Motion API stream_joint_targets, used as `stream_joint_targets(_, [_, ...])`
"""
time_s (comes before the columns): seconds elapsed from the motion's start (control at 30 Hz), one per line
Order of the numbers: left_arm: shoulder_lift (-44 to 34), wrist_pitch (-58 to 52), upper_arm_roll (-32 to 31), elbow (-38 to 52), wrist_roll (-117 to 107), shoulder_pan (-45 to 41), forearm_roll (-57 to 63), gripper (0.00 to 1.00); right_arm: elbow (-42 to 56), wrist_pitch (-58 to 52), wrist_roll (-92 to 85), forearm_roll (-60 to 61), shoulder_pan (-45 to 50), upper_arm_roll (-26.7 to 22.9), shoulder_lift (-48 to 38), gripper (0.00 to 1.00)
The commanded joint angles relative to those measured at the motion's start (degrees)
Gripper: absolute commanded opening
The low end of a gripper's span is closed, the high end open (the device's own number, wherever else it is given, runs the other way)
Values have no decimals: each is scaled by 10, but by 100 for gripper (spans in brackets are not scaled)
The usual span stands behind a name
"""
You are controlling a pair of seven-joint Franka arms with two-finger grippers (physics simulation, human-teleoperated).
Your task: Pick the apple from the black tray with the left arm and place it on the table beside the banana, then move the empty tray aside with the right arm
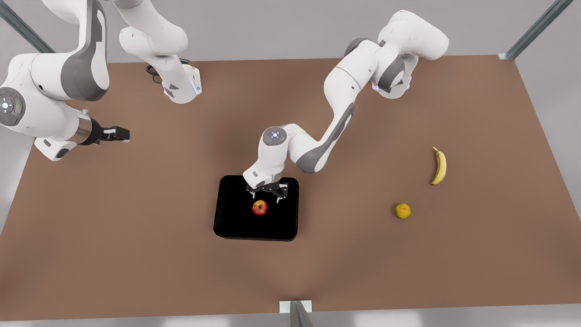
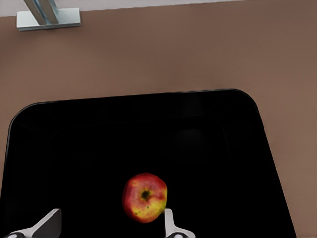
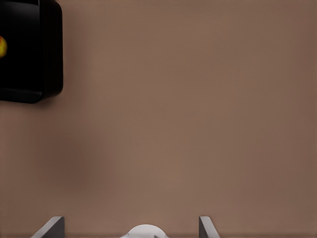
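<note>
Brown worktop (image 1: 136,254) under grey surround. Black tray (image 1: 231,225) low centre; apple (image 1: 260,207) lies inside it. Left pincer (image 1: 267,192) hovers just above the apple, fingers spread, empty, poised to descend. Banana (image 1: 439,166) far right. Right pincer (image 1: 119,133) waits upper left, fingers parted, empty.

One apple (image 1: 260,208), one banana (image 1: 439,166), one yellow-green fruit (image 1: 402,210), one black tray (image 1: 236,227), two arms.
</note>
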Motion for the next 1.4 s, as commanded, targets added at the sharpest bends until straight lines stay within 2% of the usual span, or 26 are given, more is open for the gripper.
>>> stream_joint_targets(0.0, [6,23,0,0,-54,-7,1,100,1,0,-1,0,-1,0,-1,100])
stream_joint_targets(0.23, [36,43,3,9,-57,-25,2,100,2,0,0,0,-1,0,0,100])
stream_joint_targets(0.47, [68,104,55,22,-51,-26,4,100,2,0,-1,0,-1,0,0,100])
stream_joint_targets(0.57, [82,124,56,25,-52,-26,12,100,2,0,0,0,-1,0,0,100])
stream_joint_targets(0.73, [94,130,59,50,-54,-34,12,100,2,0,-1,0,-2,0,0,100])
stream_joint_targets(1.37, [128,115,65,50,-55,-49,12,100,2,0,-1,0,-2,0,0,100])
